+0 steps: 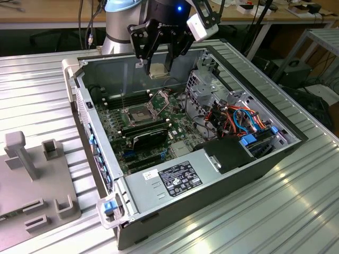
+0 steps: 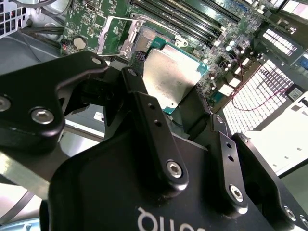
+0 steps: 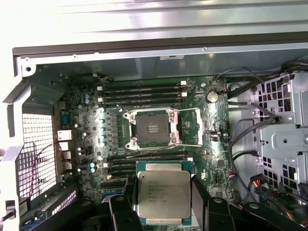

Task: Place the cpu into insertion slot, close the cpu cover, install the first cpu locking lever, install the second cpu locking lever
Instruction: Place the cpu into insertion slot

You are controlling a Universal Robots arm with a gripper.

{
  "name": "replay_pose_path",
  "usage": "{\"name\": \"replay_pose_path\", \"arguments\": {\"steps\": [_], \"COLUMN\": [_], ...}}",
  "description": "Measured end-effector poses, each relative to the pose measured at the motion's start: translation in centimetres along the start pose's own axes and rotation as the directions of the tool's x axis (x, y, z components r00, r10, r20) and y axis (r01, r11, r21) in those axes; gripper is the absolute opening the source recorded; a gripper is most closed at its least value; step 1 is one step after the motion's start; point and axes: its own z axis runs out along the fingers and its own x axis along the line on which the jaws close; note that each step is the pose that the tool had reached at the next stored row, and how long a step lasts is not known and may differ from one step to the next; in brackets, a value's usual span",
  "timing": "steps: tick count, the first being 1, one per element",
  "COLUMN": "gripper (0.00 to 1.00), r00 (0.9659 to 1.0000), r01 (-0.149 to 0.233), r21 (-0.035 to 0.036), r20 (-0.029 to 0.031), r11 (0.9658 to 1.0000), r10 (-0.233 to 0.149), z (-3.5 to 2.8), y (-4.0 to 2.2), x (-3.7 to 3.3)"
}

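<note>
**cpu held over the open computer case**

Holder: gripper (image 1: 158,66), black fingers (image 3: 199,195) pinching the cpu (image 3: 162,196) by opposite edges, its silvery top showing in both wrist views.
Position: raised above the motherboard (image 3: 214,144), well apart from the insertion slot (image 3: 151,129), which lies bare.
Fitting: cpu cover (image 3: 190,126) swung open beside the slot.
Housing: computer case (image 1: 254,79), open side up, on a ribbed metal tabletop (image 1: 296,211).

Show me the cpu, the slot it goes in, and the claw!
cpu (image 3: 163,196): first wrist view, middle of its silvery top.
insertion slot (image 3: 151,129): first wrist view, its dark centre.
claw (image 1: 158,66): exterior view, midway between its fingertips.
</note>
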Motion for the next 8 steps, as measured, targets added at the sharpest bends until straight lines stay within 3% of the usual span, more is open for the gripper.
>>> {"name": "replay_pose_path", "arguments": {"steps": [8], "gripper": [0.55], "r00": [1.0000], "r01": [0.000], "r21": [0.0000], "r20": [0.0001], "r11": [1.0000], "r10": [0.000], "z": [0.04], "y": [0.17], "x": [-0.20]}}
